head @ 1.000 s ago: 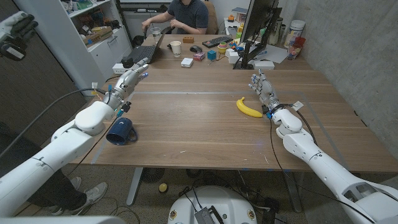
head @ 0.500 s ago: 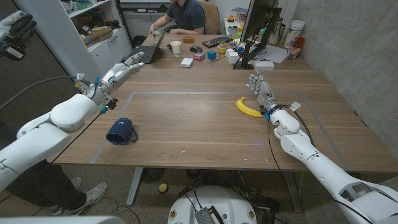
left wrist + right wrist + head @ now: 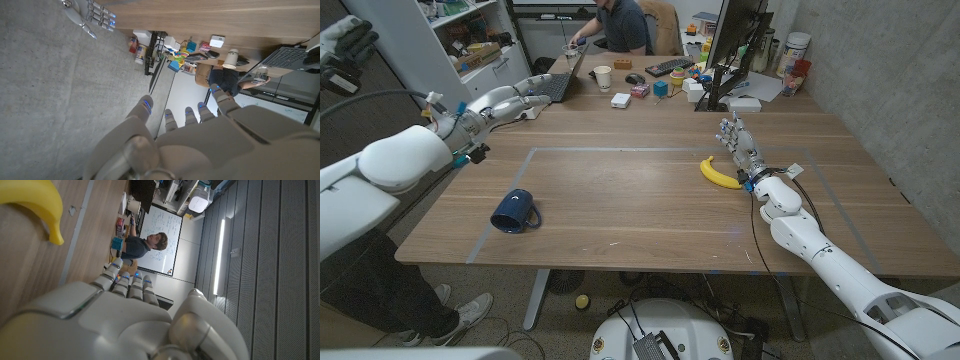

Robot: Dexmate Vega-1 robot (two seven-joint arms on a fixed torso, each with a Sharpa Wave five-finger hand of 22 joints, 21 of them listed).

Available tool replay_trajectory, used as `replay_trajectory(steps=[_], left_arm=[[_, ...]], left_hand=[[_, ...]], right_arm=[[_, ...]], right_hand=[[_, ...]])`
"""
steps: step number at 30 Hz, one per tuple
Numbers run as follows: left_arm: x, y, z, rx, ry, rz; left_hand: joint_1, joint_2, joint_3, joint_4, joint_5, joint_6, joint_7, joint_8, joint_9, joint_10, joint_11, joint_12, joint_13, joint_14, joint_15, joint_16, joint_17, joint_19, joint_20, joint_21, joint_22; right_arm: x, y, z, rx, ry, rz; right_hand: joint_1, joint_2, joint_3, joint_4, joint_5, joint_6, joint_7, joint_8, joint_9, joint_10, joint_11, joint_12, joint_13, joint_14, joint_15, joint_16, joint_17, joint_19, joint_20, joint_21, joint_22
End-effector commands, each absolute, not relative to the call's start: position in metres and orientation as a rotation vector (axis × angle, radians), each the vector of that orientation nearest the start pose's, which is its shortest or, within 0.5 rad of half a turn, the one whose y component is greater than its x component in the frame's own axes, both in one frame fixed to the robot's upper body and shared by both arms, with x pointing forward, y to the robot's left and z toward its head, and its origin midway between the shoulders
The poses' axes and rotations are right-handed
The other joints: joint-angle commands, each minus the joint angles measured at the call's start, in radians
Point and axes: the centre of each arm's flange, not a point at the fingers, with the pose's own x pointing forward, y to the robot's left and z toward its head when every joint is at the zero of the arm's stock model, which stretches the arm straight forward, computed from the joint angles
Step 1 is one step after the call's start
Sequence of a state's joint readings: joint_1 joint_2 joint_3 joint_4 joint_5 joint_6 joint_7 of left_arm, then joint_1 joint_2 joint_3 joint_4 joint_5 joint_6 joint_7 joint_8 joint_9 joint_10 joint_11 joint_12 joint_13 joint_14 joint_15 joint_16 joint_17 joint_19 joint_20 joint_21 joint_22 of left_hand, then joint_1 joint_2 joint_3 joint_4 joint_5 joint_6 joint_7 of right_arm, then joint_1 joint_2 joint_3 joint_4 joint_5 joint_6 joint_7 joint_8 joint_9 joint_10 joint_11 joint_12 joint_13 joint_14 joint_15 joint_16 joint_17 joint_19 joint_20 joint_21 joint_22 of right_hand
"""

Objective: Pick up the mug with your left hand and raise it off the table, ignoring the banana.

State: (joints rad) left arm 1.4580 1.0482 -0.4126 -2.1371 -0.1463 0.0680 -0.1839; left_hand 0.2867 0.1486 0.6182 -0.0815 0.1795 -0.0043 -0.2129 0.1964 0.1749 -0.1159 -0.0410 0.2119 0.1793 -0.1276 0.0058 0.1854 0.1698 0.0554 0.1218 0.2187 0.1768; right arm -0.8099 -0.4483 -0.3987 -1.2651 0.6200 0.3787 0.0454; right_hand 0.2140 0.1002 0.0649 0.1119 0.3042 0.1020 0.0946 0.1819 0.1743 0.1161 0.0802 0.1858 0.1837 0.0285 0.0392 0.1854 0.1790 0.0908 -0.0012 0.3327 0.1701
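A dark blue mug (image 3: 515, 212) lies on its side near the table's front left, its handle toward the table's middle. My left hand (image 3: 502, 101) hovers far behind it, over the table's far left corner, fingers stretched out and holding nothing; its fingers (image 3: 186, 116) are spread in the left wrist view. A yellow banana (image 3: 719, 174) lies right of the table's middle. My right hand (image 3: 740, 141) stands beside it, fingers extended, holding nothing. The banana's end (image 3: 39, 205) is close to that hand in the right wrist view.
A person (image 3: 618, 22) sits behind the table with a laptop (image 3: 555, 82), a paper cup (image 3: 603, 76) and small items. A monitor (image 3: 738, 40) stands at the back right. A faint rectangle (image 3: 650, 150) is marked on the wood.
My left hand, already at the back left beyond the mug, has risen a little and turned. The mug, banana and right hand have stayed put.
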Motion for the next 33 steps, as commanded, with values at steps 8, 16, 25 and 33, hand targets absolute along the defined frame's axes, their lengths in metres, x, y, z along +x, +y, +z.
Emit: replay_trajectory(steps=[8, 16, 25, 33], left_arm=[[0.37, 0.378, 0.137, 1.344, -0.491, -0.001], [0.353, 0.375, 0.14, 1.442, -0.423, 0.032], [0.349, 0.375, 0.138, 1.547, -0.307, 0.09], [0.355, 0.376, 0.137, 1.585, -0.269, 0.083]], left_hand=[[0.042, 0.005, 0.012, -0.036, -0.003, 0.033, -0.005, 0.006, 0.004, 0.031, -0.001, 0.012, 0.005, 0.024, -0.003, 0.005, 0.002, 0.017, 0.018, 0.0, 0.002], [0.118, 0.011, 0.031, -0.085, 0.003, 0.102, -0.004, 0.013, 0.007, 0.086, 0.0, 0.019, 0.007, 0.08, 0.004, 0.012, 0.004, 0.043, 0.091, -0.004, 0.004], [0.144, -0.003, 0.031, -0.096, 0.004, 0.119, -0.005, 0.013, 0.007, 0.086, 0.0, 0.014, 0.008, 0.087, 0.03, 0.009, 0.005, 0.054, 0.098, -0.004, 0.005], [0.205, -0.052, 0.019, -0.103, -0.001, 0.105, -0.006, 0.004, 0.01, -0.001, 0.004, -0.018, 0.01, 0.048, 0.07, -0.003, 0.009, 0.08, 0.098, -0.004, 0.009]], right_arm=[[0.65, -0.262, -0.014, 0.053, -0.687, 0.252], [0.65, -0.261, -0.014, 0.055, -0.688, 0.257], [0.652, -0.259, -0.012, 0.048, -0.691, 0.264], [0.651, -0.259, -0.01, 0.039, -0.693, 0.261]], right_hand=[[-0.002, -0.011, -0.005, 0.003, 0.006, 0.005, -0.001, 0.007, 0.006, 0.008, -0.004, 0.007, 0.004, 0.006, 0.002, 0.007, 0.004, 0.013, 0.001, -0.006, 0.001], [-0.003, -0.012, -0.006, 0.003, 0.007, 0.005, -0.002, 0.007, 0.006, 0.009, -0.004, 0.008, 0.004, 0.007, 0.003, 0.007, 0.004, 0.015, 0.001, -0.009, 0.001], [-0.005, -0.013, -0.008, 0.003, 0.008, 0.005, -0.003, 0.007, 0.006, 0.009, -0.004, 0.007, 0.004, 0.008, 0.002, 0.007, 0.004, 0.016, 0.001, -0.012, 0.002], [-0.007, -0.014, -0.01, 0.003, 0.009, 0.005, -0.003, 0.007, 0.006, 0.01, -0.006, 0.008, 0.004, 0.008, 0.002, 0.008, 0.004, 0.018, 0.002, -0.015, 0.002]])
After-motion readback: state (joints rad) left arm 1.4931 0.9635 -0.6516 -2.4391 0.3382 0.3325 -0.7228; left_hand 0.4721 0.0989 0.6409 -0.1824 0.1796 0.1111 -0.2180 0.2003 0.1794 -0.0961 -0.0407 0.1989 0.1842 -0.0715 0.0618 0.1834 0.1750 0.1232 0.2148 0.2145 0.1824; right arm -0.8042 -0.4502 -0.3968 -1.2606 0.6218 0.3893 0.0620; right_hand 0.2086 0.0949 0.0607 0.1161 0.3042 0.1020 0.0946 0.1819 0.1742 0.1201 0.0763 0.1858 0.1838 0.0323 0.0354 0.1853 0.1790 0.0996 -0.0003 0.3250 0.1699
